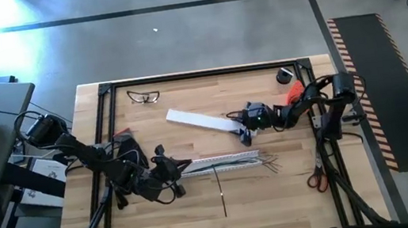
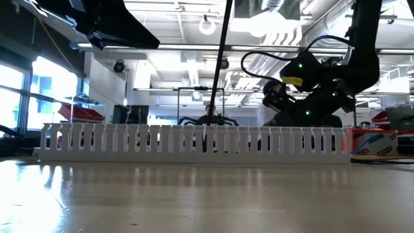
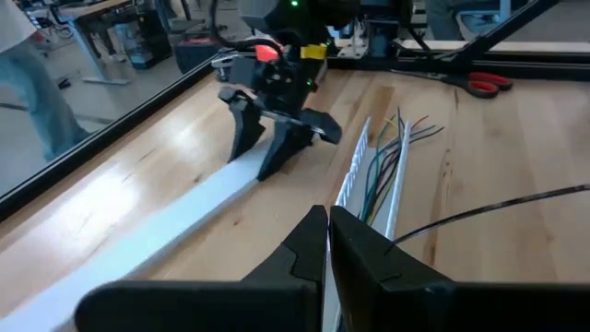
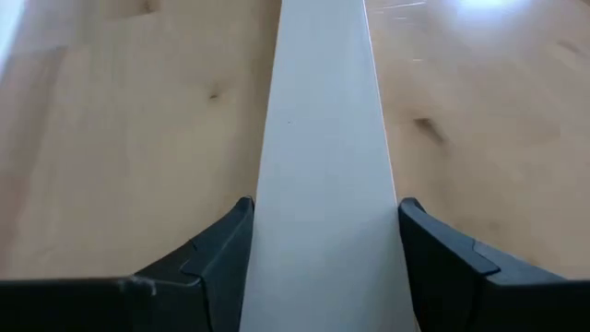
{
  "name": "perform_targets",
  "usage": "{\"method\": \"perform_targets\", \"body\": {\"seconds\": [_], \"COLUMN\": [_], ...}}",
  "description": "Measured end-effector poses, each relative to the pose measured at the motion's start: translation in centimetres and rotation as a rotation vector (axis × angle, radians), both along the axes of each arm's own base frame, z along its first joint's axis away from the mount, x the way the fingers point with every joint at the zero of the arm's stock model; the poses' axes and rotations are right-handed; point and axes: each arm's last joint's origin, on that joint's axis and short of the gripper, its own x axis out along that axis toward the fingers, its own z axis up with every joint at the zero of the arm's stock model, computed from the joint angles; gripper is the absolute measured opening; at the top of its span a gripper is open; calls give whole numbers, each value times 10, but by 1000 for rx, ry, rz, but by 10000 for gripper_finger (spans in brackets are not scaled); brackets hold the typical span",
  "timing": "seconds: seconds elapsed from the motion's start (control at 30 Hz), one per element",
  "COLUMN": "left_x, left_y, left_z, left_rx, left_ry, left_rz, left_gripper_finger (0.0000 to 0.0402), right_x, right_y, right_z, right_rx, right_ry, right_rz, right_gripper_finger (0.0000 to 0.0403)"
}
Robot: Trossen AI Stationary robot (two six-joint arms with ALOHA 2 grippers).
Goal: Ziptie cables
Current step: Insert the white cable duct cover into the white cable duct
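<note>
Right tool (image 1: 245, 134) sits down at the near end of a flat white strip (image 1: 201, 121), prob. the channel's lid, lying diagonal on the desk (image 1: 279, 191). Right wrist view: fingers (image 4: 212, 254) straddle the strip on both edges, at or v. near contact; can't tell if the pinch is firm yet, so jaws part-spread around it, not clamped for sure.

Left tool (image 1: 182, 165) is pressed together, holding nothing that shows, parked at the left end of the slotted white channel (image 1: 223, 164). In the left wrist view its tips (image 3: 329, 242) are closed just short of the channel.

Cables (image 3: 383, 166) lie along the inside of the channel, loose ends fanning out past its right end (image 1: 269, 165). Ziptie (image 1: 220, 190) is round the cables in the channel, its tail standing up in the air toward the front edge, untouched by either tool.

Progress, as judged: late. Cables are laid in the channel, and the ziptie is round them. Left to do: deal w/ the lid.

Also on the desk: safety glasses (image 1: 144, 97) at the far side, scissors (image 1: 317, 179) at the right edge.
</note>
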Motion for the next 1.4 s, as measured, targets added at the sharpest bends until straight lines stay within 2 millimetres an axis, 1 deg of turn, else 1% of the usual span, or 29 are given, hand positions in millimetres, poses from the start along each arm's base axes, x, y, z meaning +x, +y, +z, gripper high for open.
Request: {"method": "perform_targets", "body": {"seconds": [0.13,0.33,0.4,0.5,0.6,0.7,0.8,0.9,1.03,1.17,1.27,1.4], "left_x": [1,1,1,1,1,1,1,1,1,1,1,1], "left_y": [0,0,0,0,0,0,0,0,0,-1,-1,-1], "left_z": [1,2,2,2,2,2,2,2,2,2,2,2], "left_rx": [-10,-13,-13,-14,-14,-14,-13,-13,-13,-17,-19,-19], "left_ry": [-15,-21,-22,-23,-24,-24,-24,-24,-24,-22,-21,-21], "left_rz": [0,1,2,2,2,3,3,4,4,-4,-6,-7], "left_gripper_finger": [0,0,0,0,0,0,0,0,0,0,0,0], "right_x": [0,0,0,1,7,14,25,36,48,56,56,52], "right_y": [9,11,11,12,11,10,9,6,2,-4,-8,-13], "right_z": [4,6,6,7,13,20,28,31,23,11,0,-7], "right_rx": [1,-24,-43,-64,-79,-84,-92,-99,-110,-63,-40,-22], "right_ry": [4,4,-1,-10,-29,-51,-81,-100,-67,-60,-39,-42], "right_rz": [73,131,149,172,197,206,211,196,160,125,114,94], "right_gripper_finger": [209,213,239,290,328,348,357,358,359,352,326,265]}}
